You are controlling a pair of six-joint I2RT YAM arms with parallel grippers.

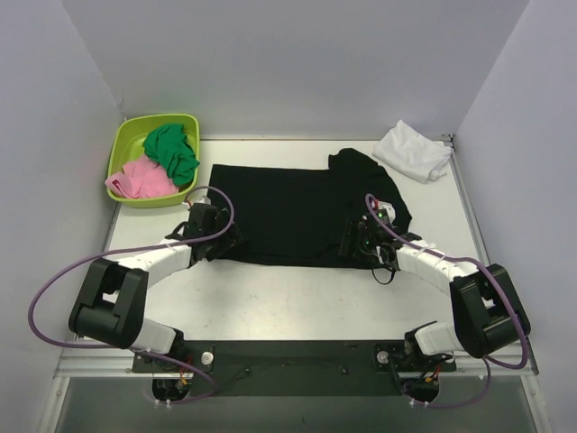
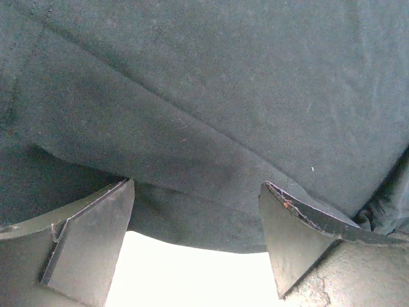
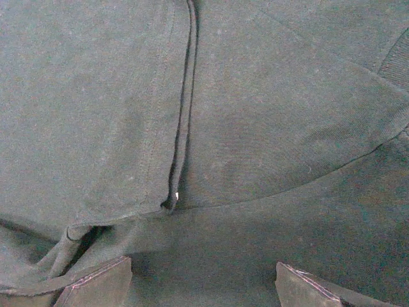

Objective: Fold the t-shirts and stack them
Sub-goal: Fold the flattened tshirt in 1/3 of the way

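Cloth of the large black short-sleeved t-shirt point(image 1: 288, 207) lies flat just ahead of both wide-open grippers, its long axis running from the left gripper point(image 1: 216, 236) across to the right gripper point(image 1: 365, 239), neither holding anything.

lime-green tub point(image 1: 119, 155) at far-left desk corner | green cloth point(image 1: 171, 152) + pink cloth point(image 1: 140, 180) crumpled inside, touching | desk point(image 1: 297, 298) white, pale walls around
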